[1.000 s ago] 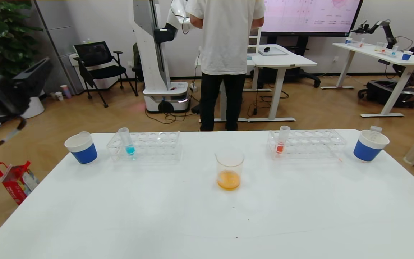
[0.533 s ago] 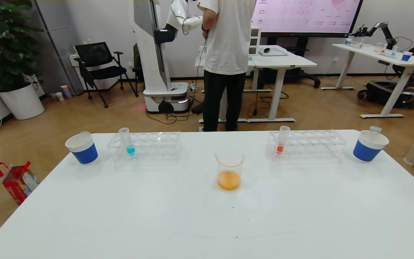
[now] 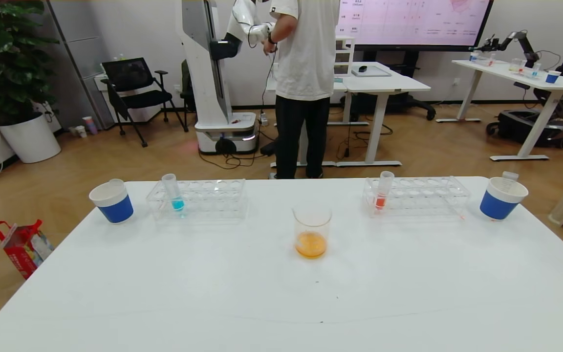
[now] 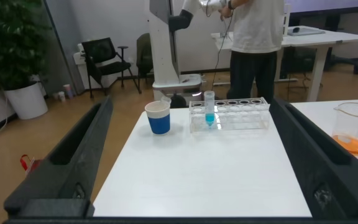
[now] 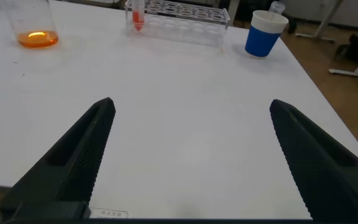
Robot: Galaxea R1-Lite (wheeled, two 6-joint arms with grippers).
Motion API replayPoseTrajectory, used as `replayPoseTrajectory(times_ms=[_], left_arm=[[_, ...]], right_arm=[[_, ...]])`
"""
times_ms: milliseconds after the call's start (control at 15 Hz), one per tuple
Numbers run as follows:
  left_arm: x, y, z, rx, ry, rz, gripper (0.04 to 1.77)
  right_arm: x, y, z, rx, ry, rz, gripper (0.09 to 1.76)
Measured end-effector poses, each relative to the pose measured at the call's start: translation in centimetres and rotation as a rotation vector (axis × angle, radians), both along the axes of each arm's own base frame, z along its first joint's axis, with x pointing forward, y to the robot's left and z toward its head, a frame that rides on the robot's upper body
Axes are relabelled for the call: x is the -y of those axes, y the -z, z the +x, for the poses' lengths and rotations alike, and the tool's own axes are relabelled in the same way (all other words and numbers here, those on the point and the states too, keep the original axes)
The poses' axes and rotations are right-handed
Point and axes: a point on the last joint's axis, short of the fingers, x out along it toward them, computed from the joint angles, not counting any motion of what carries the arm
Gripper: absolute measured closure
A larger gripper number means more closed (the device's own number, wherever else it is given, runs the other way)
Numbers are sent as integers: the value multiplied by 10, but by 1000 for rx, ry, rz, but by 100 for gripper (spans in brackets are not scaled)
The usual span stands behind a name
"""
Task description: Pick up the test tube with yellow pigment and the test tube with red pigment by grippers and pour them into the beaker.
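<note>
The beaker (image 3: 312,232) stands mid-table with orange liquid in its bottom; it also shows in the left wrist view (image 4: 356,127) and the right wrist view (image 5: 33,28). A test tube with red pigment (image 3: 382,191) stands upright in the right clear rack (image 3: 423,196), also seen in the right wrist view (image 5: 137,15). No tube with yellow pigment is in view. Neither gripper shows in the head view. My left gripper (image 4: 191,102) is open and empty, well above the table's left end. My right gripper (image 5: 192,102) is open and empty over bare table near the front right.
A tube with cyan liquid (image 3: 174,193) stands in the left clear rack (image 3: 213,198). Blue-and-white paper cups sit at the far left (image 3: 112,201) and far right (image 3: 502,198), each with a clear tube end sticking out. A person stands behind the table.
My left arm, raised at the left edge of the head view a second ago, has dropped out of that view. The person behind the table has shifted and raised an arm.
</note>
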Motion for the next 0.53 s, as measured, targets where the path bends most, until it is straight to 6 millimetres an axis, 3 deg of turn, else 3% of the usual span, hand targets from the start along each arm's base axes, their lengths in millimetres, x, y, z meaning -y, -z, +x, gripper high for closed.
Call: replayPoseTrajectory(times_ms=[267,400,533], left_arm=[[0,51,19,-23,-3,-10,6],[0,82,31,-107,0,-24,6],[2,99,35,-208,88,-16,6]], right_arm=[[0,0,0,0,0,0,11],[0,0,0,0,0,0,11],[0,0,0,0,0,0,11]])
